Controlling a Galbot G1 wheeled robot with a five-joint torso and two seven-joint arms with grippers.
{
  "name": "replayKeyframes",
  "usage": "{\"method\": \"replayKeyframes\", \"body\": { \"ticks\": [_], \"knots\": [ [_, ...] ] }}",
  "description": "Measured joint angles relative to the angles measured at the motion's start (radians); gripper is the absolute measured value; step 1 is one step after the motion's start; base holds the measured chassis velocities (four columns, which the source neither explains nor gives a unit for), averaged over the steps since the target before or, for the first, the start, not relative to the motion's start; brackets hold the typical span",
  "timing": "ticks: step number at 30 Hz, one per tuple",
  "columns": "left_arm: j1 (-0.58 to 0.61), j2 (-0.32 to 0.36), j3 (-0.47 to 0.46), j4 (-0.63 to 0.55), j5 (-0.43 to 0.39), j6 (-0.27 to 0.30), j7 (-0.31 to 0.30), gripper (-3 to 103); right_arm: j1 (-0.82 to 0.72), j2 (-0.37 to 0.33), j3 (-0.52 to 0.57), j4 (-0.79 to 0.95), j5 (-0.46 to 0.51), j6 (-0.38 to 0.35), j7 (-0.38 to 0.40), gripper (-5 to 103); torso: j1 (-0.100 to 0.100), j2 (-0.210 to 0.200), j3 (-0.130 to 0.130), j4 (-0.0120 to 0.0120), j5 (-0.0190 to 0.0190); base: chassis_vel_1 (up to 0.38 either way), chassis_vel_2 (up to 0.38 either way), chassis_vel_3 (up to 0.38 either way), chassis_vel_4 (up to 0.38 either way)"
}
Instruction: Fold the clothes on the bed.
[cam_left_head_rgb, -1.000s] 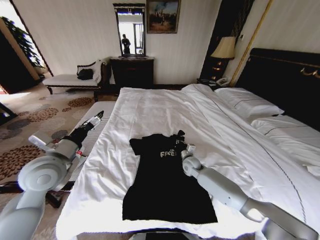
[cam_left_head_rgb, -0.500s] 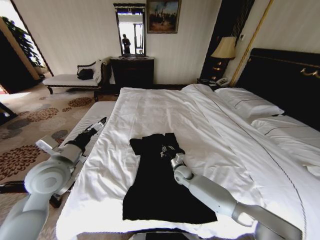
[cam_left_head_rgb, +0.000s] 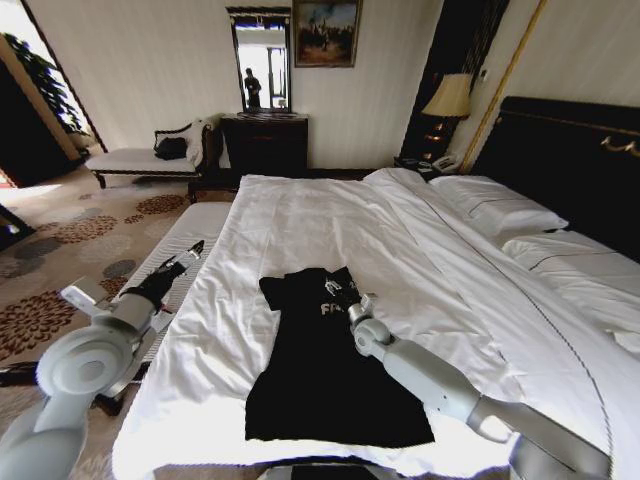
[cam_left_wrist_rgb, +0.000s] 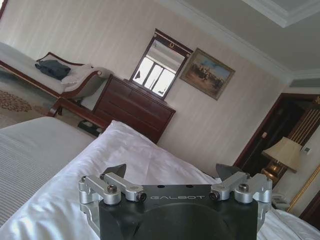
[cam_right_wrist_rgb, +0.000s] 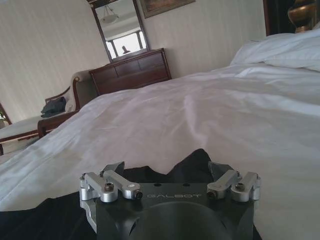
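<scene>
The clothes are one black T-shirt lying flat on the near part of the bed, with part of its white lettering showing by the chest. My right gripper hovers low over the shirt's upper right side, near the collar. Its fingers stand wide open, and black fabric lies just beneath them. My left gripper is open too, held in the air off the bed's left edge. In the left wrist view the left gripper has nothing between its fingers and looks out over the white sheet.
A white-cushioned bench runs along the bed's left side under my left arm. Pillows and the dark headboard are at the far right. A dresser, a chaise and a lamp stand at the back wall.
My right gripper swept left across the shirt's top, then eased back a little. The shirt's right sleeve now lies folded inward. My left gripper dipped toward the bed and drew back.
</scene>
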Motion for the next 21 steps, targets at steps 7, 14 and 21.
{"method": "replayKeyframes", "body": {
  "ticks": [7,14,21],
  "knots": [
    [0.003,0.033,-0.027,0.001,-0.022,0.003,0.000,100,0.024,-0.007,-0.008,-0.005,0.077,-0.077,0.076,100,0.000,0.000,0.000,0.0002,0.0000,0.000,0.000,0.000,0.000],
    [0.007,0.028,-0.028,0.022,-0.019,0.005,0.003,100,-0.024,-0.044,0.115,0.151,0.236,-0.121,0.302,100,0.000,0.000,0.000,0.0000,0.0000,0.000,0.000,0.000,0.000],
    [-0.001,0.019,-0.007,0.032,0.001,0.005,0.004,100,-0.134,-0.078,0.254,0.302,0.398,-0.195,0.453,100,0.000,0.000,0.000,-0.0002,-0.0001,0.000,0.000,0.000,0.000]
  ]
}}
